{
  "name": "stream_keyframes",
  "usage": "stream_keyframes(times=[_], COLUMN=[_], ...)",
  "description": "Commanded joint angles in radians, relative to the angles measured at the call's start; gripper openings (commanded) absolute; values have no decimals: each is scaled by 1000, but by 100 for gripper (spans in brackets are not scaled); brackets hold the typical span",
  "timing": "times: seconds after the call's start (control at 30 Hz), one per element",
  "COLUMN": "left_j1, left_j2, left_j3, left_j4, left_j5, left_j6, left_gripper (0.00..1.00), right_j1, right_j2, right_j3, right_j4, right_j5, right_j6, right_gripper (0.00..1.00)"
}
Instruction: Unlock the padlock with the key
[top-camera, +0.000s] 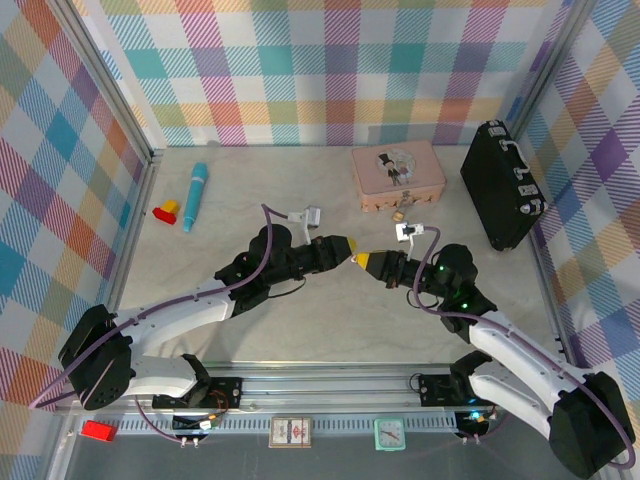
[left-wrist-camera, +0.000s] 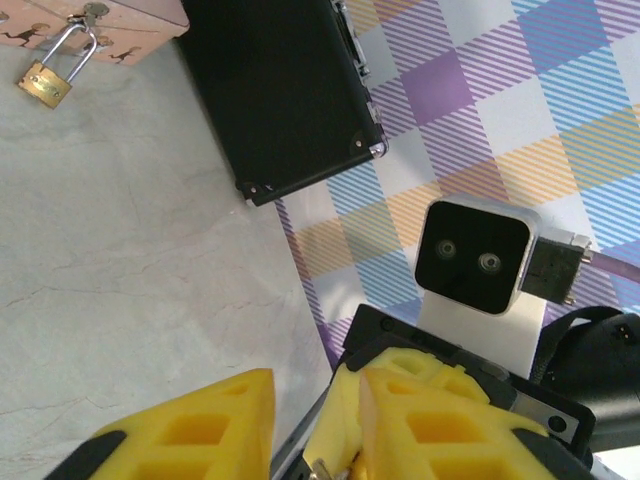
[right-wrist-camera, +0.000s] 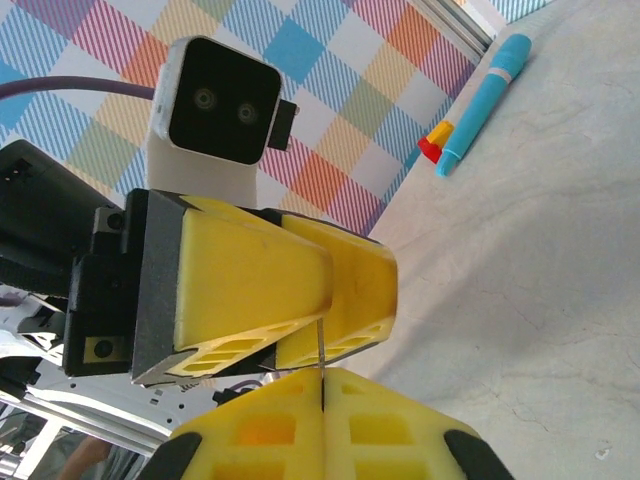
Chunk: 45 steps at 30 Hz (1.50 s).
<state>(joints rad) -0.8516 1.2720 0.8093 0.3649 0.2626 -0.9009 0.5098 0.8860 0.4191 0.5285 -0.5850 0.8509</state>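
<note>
**key may slip between the two claws**

the right claw (right-wrist-camera: 323, 388) is pressed together on the key (right-wrist-camera: 320, 350). the key's thin blade stands up into the tips of the left claw (right-wrist-camera: 328, 325), and the two meet tip to tip over the middle of the worktop (top-camera: 300, 320). i cannot tell whether the left claw truly pinches it. if one lets go before the other bites, the key would likely fall or twist askew. the padlock (left-wrist-camera: 45, 85) hangs from the pink tin (left-wrist-camera: 125, 20) near the worktop's far edge, well apart.
</note>
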Motion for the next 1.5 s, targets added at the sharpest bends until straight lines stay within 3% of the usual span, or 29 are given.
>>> stream_keyframes(times=[0.0,0.4,0.57,0.7,1.07,1.47], left_j1=[8,8,7,5,-15,-20], left_j2=[-17,6,-10,-21,23,32], left_j3=[21,51,35,6,8,10], left_j4=[15,5,-15,17,149,140], left_j5=[32,39,-53,-107,-45,-64], left_j6=[10,-16,-49,-77,-135,-133], left_gripper=[23,0,0,0,0,0], right_j1=[4,3,4,4,5,10], right_j2=[3,1,-37,-23,102,116], right_j3=[36,38,11,-38,-13,-3], right_j4=[-1,3,-10,137,311,352], right_j5=[-13,60,185,187,67,15], right_j6=[-20,26,119,195,264,285], right_gripper=[0,0,37,52,55,38])
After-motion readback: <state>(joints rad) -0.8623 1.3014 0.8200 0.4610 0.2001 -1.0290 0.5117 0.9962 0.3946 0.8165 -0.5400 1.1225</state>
